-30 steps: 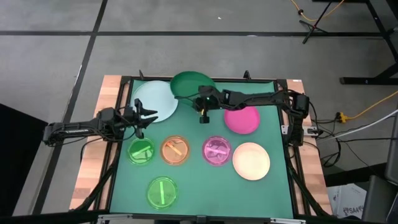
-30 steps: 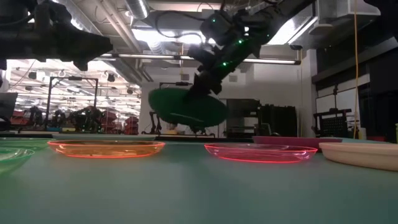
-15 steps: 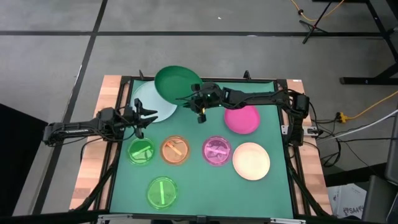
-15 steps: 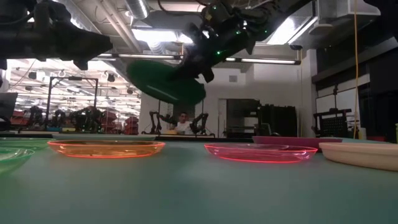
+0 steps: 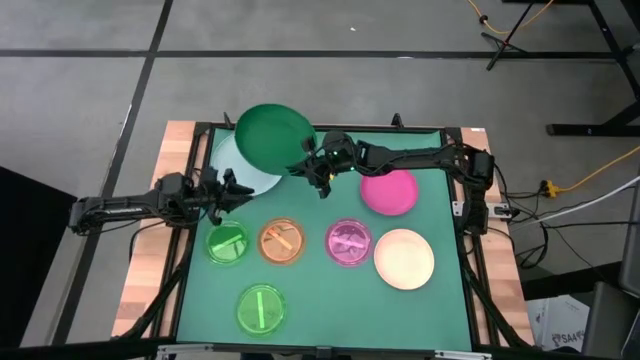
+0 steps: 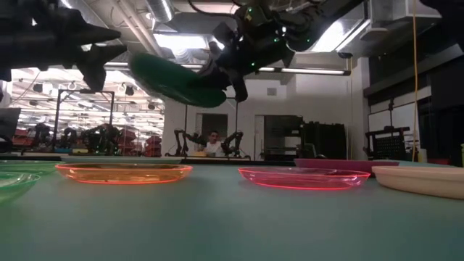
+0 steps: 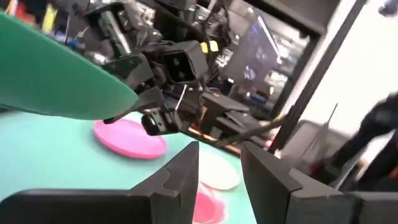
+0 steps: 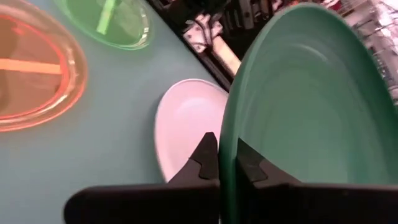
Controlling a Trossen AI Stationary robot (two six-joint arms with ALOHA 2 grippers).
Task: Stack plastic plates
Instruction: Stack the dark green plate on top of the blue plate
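A: At left, the left tool (image 5: 228, 190) is hovering with fingers spread beside the pale blue plate (image 5: 236, 168) on the worktop (image 5: 320, 300).

B: The right tool (image 5: 309, 163) is pinching the dark green plate (image 5: 272, 137) by its rim, tilted above it; that thin edge grip could be slipping, or landing off-centre.

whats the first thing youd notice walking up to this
The dark green plate stands out: the right tool pinches its rim and holds it tilted in the air above the pale blue plate at the table's far left. The left tool hangs open just beside the pale blue plate. In front, the glowing translucent plates catch the eye, the orange one between a green and a pink.
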